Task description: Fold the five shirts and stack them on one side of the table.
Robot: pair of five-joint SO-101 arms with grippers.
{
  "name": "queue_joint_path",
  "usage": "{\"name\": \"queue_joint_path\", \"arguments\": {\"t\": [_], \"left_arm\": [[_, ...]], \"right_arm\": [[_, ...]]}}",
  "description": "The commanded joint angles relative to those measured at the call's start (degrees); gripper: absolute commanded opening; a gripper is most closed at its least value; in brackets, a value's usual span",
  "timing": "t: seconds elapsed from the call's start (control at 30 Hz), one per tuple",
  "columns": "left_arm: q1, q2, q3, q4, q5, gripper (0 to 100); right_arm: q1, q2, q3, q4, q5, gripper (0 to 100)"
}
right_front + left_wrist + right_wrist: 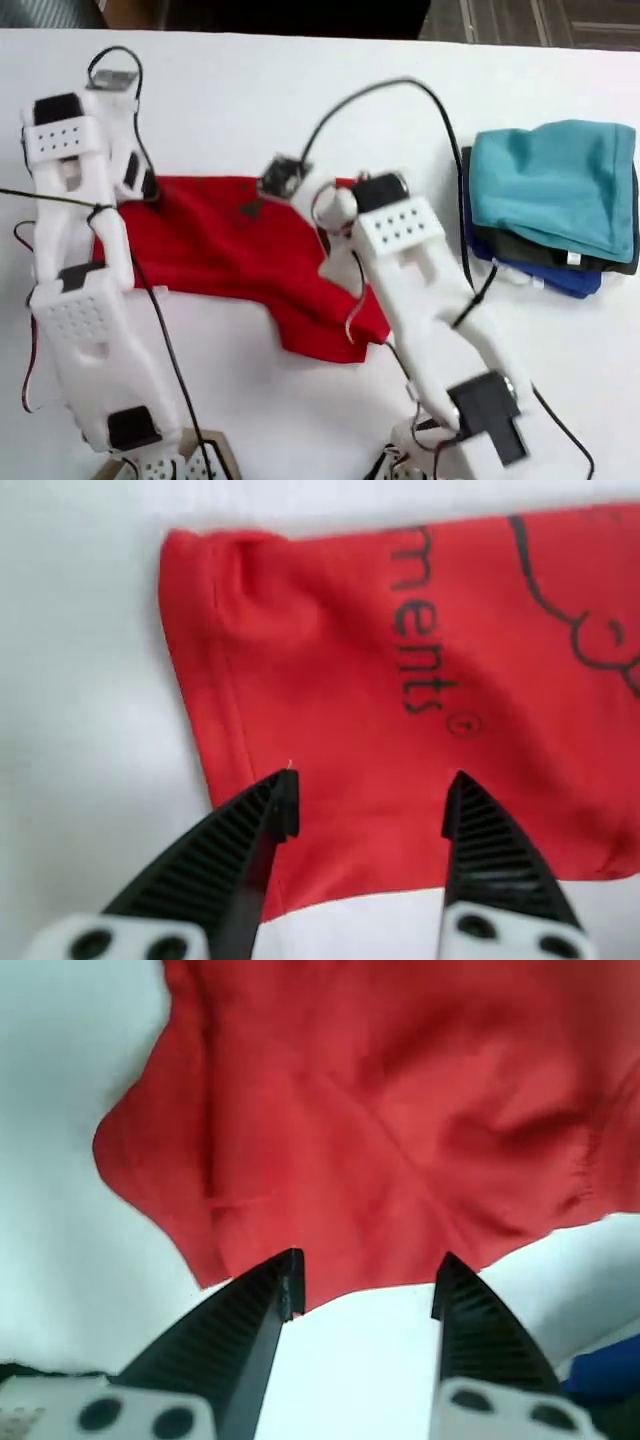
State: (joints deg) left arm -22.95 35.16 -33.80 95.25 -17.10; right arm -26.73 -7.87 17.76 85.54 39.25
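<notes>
Near edge of the table (300, 100): both my arm bases stand here, with bare white surface between them.

My left arm (75, 280) rises along the left edge and bends over the red shirt's left end. My right arm (420, 270) leans from the near edge toward mid-table, slanting left over the shirt's right end.

My left gripper (372, 795) has its fingers spread apart and holds nothing. The tips hang over red cloth just inside the shirt's edge. I cannot tell whether they touch it.

My right gripper (368, 1275) is also spread and holds nothing. Its tips sit right at the line where cloth meets table.

The red shirt (230, 250) lies spread and rumpled, left of the table's centre, one corner trailing toward the near edge. Black cables (160, 330) cross it.

The left wrist view gives a smooth face with dark print (425, 650) and a seamed side edge. The right wrist view gives deep creases and a wavy border.

Right edge: the stack (555, 200) of folded shirts, with a teal shirt (555, 180) on top, a dark shirt (530, 250) under it and a blue shirt (560, 280) lowest. A bare strip separates the stack from the red shirt.

Far edge: a wide open band of table.
</notes>
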Motion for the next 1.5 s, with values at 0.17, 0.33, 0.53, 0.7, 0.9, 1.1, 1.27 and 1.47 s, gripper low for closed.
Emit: {"name": "queue_joint_path", "arguments": {"t": [0.17, 0.33, 0.53, 0.7, 0.9, 1.1, 1.27, 1.47], "left_arm": [[-1.3, -12.3, 22.8, -11.6, -0.5, 25], [-1.7, -11.7, 31.3, -22.9, -1.7, 25], [-1.9, -8.9, 27.0, -27.4, 2.2, 25], [-1.9, -6.6, 21.5, -27.0, 5.3, 25], [-1.6, -6.1, 18.2, -21.5, 5.6, 25], [-1.7, -6.1, 18.4, -19.6, 5.5, 25], [-1.7, -6.0, 18.5, -19.3, 5.4, 25], [-1.6, -5.8, 18.6, -19.3, 5.3, 25]], "right_arm": [[-0.7, -8.9, 10.9, -3.6, 0.9, 21.9], [-1.5, -8.8, 14.3, -5.5, 0.9, 21.9], [-8.4, -8.8, 18.6, -8.7, 0.4, 21.9], [-10.8, -8.8, 18.6, -9.5, 0.4, 21.9], [-10.7, -8.7, 19.4, -11.3, 0.4, 21.7], [-10.7, -8.7, 24.7, -19.6, 0.4, 12.5], [-8.3, -8.7, 24.8, -23.3, 0.4, 6.4], [-4.4, -9.4, 21.1, -21.9, 0.4, 2.1]]}}
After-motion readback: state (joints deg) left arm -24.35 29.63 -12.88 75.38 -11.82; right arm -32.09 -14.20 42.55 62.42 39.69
